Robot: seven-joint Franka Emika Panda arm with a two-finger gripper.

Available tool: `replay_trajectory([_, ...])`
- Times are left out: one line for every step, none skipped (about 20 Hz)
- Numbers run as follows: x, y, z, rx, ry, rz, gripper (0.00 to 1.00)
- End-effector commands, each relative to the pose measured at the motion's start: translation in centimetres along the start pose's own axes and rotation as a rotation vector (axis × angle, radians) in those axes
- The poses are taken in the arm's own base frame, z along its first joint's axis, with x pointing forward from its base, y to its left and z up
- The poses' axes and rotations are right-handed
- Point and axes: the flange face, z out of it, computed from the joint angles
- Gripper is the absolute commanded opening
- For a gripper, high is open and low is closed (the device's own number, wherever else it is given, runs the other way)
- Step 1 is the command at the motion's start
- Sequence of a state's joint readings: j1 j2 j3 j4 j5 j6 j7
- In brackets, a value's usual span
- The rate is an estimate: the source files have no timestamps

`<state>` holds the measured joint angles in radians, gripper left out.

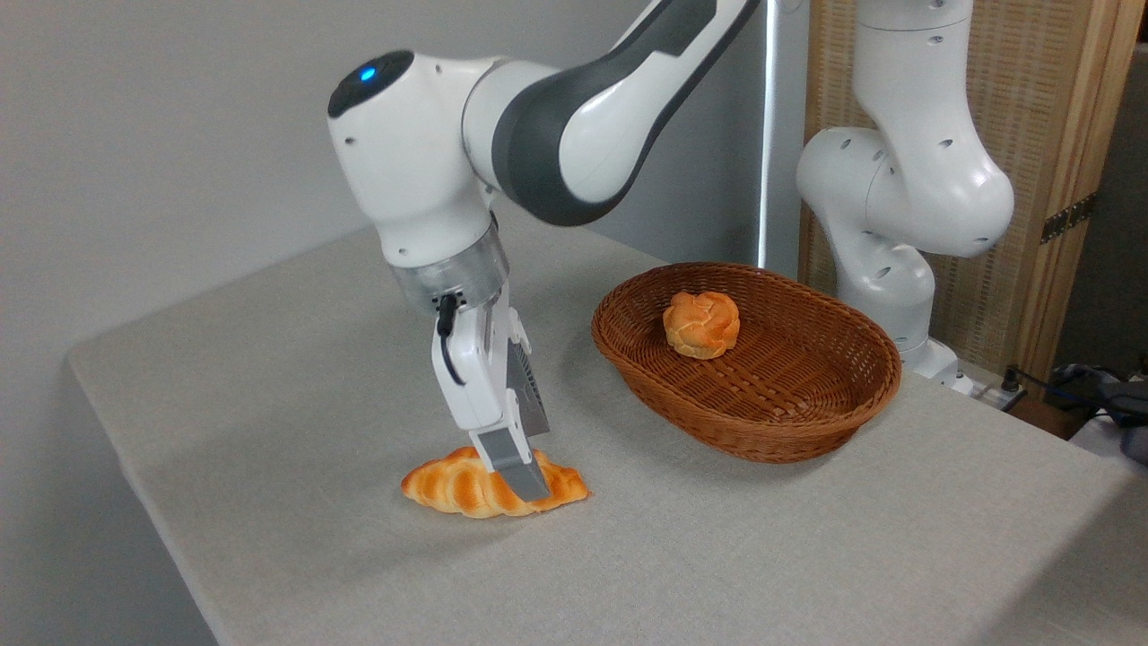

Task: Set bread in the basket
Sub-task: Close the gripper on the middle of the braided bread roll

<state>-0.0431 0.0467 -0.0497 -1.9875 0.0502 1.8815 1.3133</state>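
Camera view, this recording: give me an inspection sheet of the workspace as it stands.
Surface: table under a light grey cloth, smooth, no spills seen.
Job's things: elongated braided golden-orange loaf lying on the cloth, front left; oval reddish-brown woven wicker basket to its right, apart from it.
Clutter: small round knotted orange roll inside the basket.
Grippers: pincer down at the loaf, near finger across the loaf's middle; far finger hidden, so grip cannot be confirmed.
Cables: short black cable on the wrist; dark cables off the table's right edge.
Surroundings: grey wall, wooden woven-panel screen behind the arm's base.
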Motion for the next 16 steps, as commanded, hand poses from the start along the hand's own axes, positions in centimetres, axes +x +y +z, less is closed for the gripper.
replay_trajectory([1.1,-0.6,1.3,0.013,-0.043,0.049,1.0])
replay_trajectory([1.8,-0.7,1.8,0.013,-0.055,0.065,1.0])
replay_trajectory([2.0,-0.8,2.2,0.011,-0.057,0.068,1.0])
replay_trajectory([2.2,-0.9,2.3,0.016,-0.055,0.068,1.0])
replay_trajectory([2.5,-1.1,2.2,0.03,-0.051,0.073,1.0])
replay_trajectory([2.9,-1.2,2.3,0.042,-0.047,0.075,1.0])
replay_trajectory([3.0,-1.4,2.4,0.049,-0.043,0.074,1.0])
replay_trajectory([3.2,-1.6,2.5,0.055,-0.039,0.074,1.0])
replay_trajectory([3.3,-1.7,2.3,0.07,-0.026,0.065,1.0])
replay_trajectory([3.3,-1.9,2.2,0.085,-0.021,0.05,1.0])
replay_trajectory([3.4,-2.0,2.1,0.095,-0.017,0.035,1.0])
replay_trajectory([3.4,-2.1,1.9,0.104,-0.013,0.022,1.0])
replay_trajectory([3.5,-2.1,1.9,0.108,-0.01,0.016,1.0])
replay_trajectory([3.6,-2.2,1.8,0.115,-0.007,0.002,1.0])
replay_trajectory([3.7,-2.2,1.6,0.124,-0.002,-0.016,0.99])
replay_trajectory([4.3,-2.1,1.5,0.134,0.001,-0.023,0.89])
